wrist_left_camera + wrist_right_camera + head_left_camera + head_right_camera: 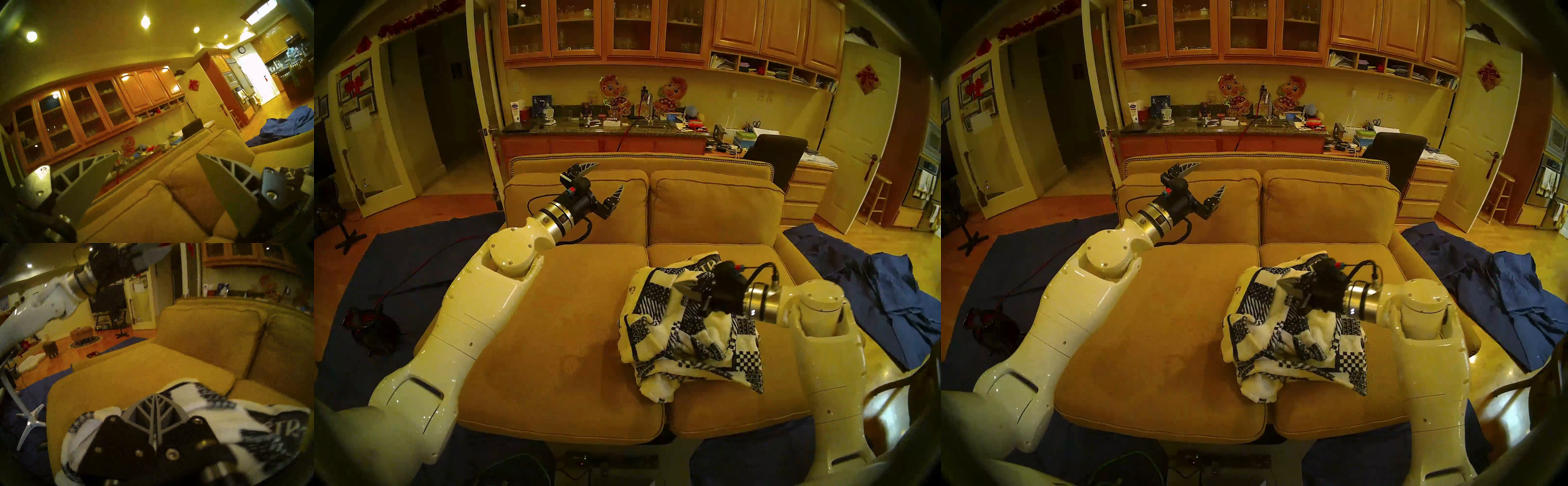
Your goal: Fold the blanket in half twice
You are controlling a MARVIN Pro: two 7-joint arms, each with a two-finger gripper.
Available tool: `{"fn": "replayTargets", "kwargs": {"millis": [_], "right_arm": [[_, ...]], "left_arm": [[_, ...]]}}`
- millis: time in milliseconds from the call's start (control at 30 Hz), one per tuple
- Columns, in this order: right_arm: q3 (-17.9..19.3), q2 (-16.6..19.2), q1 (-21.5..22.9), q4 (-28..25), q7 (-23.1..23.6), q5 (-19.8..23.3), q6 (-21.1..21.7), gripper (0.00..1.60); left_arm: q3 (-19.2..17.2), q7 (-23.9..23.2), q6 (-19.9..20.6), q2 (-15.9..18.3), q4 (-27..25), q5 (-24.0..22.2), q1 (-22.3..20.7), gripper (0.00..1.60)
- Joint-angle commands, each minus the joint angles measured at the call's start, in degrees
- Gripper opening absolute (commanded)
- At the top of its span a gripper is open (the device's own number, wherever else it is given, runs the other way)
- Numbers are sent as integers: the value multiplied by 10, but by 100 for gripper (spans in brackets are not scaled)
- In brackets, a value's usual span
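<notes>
Tan sofa in middle. Dark blue cloths on floor beside sofa. Black chair behind sofa's back edge.

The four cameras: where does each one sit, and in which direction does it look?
Head left: on the head, looking down at the sofa and blanket; shows both arms, left gripper open, right gripper shut.
Head right: nearly the same picture, shifted slightly.
Left wrist: tilted, facing the sofa back, cabinets and ceiling; its own spread fingers show.
Right wrist: low over the blanket, facing along the sofa seat; its closed fingers and the left arm show.
Shared: both wrist views see the sofa back.
</notes>
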Motion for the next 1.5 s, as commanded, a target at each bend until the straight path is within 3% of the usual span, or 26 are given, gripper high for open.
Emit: {"fn": "replayTargets", "kwargs": {"millis": [0,167,233,333,500,600,700,767,800,867,1467], "right_arm": [[68,-47,-25,-50,-46,27,-4,0],[94,-88,-33,-57,-85,39,-20,1],[99,-100,-35,-56,-106,35,-35,15],[109,-115,-33,-48,-124,42,-47,21],[112,-122,-30,-37,-158,28,-87,33],[110,-123,-29,-26,-176,17,-112,60],[113,-123,-26,-19,-179,20,-117,67],[114,-124,-25,-17,-179,21,-119,87],[114,-123,-25,-17,-179,21,-120,121],[114,-124,-26,-18,-178,21,-120,160],[117,-133,-25,-28,-178,27,-129,160]], "left_arm": [[0,77,8,-15,-49,68,39,160],[-4,120,24,-32,-62,136,64,160],[-2,146,36,-38,-68,157,74,160],[-2,166,50,-45,-74,177,87,160],[6,187,62,-46,-77,189,92,160],[11,187,63,-46,-75,191,93,160],[14,188,65,-47,-73,194,95,160],[14,187,67,-47,-72,191,97,160],[14,188,66,-47,-70,191,97,160],[15,187,67,-45,-68,191,98,160],[11,179,58,-36,-65,190,99,160]]}}
